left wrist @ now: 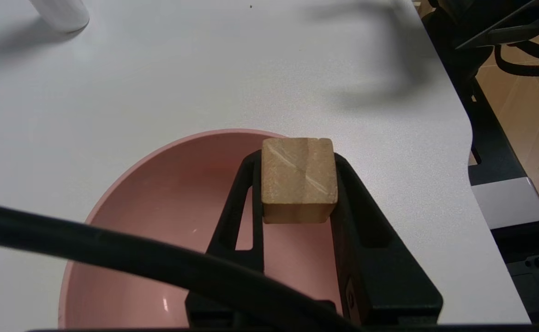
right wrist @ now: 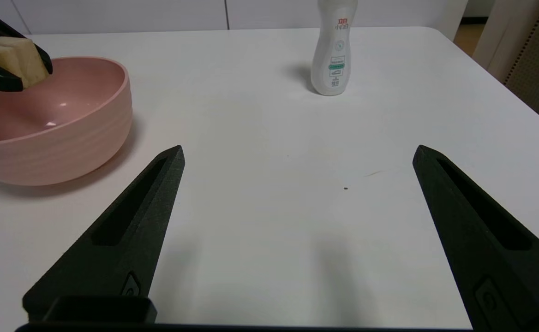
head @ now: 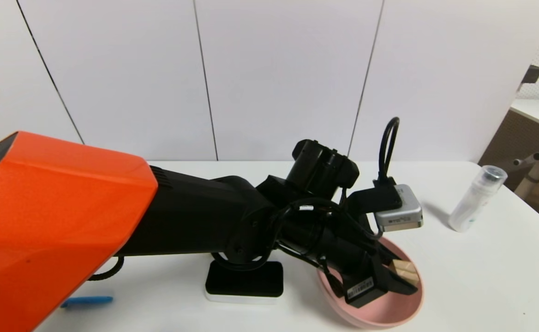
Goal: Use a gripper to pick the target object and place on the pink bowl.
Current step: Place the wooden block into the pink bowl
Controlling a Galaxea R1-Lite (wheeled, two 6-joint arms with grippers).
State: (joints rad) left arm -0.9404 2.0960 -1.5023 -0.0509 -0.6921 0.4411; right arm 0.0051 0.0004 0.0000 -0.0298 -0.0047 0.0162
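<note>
Head view, largest first. Counter (head: 482, 276): white, carrying all. Left arm (head: 66, 230): orange and black, reaching across to bowl. Bowl (head: 389, 313): pink, deep, near front edge. Left gripper (left wrist: 297, 184): over the bowl's inside, near its rim; best lowered further before release, to stop bounce-out. Fingers (left wrist: 246, 203): narrowly parted, clamping cube (left wrist: 298, 177) on both sides, clear of bowl floor. Right gripper (right wrist: 297, 157): idle, spread wide, holding nothing.

Pretty bright, even overhead light here; soft shadows on the white bench (right wrist: 269, 115), small glints inside the pink bowl (right wrist: 52, 117), and that close cable (left wrist: 112, 258) looks blurry.
</note>
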